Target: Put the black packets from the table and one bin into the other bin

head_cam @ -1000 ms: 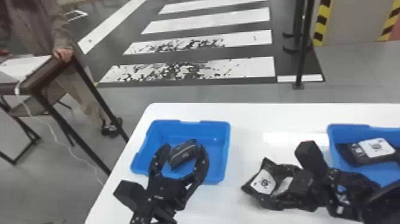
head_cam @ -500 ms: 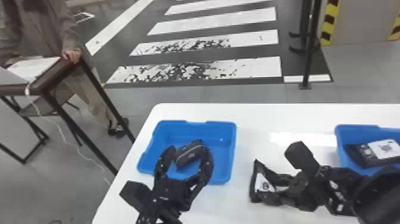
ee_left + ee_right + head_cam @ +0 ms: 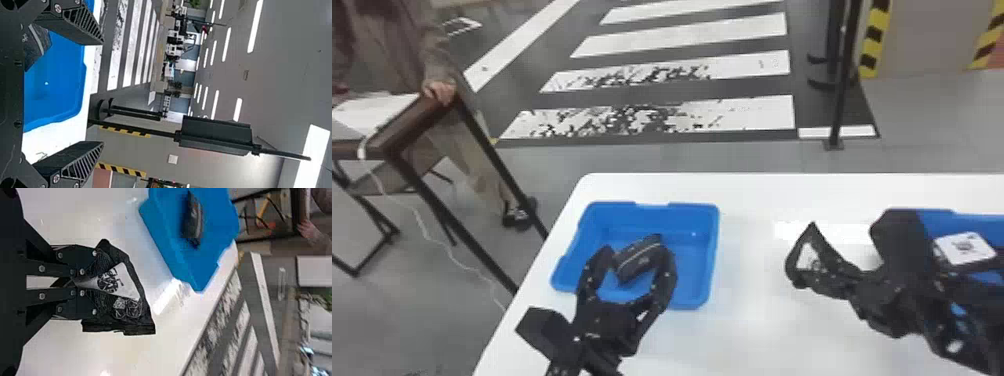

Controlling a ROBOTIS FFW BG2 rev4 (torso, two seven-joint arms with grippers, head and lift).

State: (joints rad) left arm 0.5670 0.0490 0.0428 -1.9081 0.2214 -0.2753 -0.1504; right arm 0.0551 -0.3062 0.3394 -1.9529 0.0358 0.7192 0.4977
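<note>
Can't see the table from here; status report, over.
Left tool open at left bin, one packet inside. Right tool shut on black packet, right of that bin. Left tool is clear of the drop.

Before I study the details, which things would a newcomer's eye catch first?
Probably the left blue bin, with a black packet inside and the open left end effector close by. Next, the right end effector, pinching another black packet above the white table. Beyond the table, white stripes cross the dark floor.
</note>
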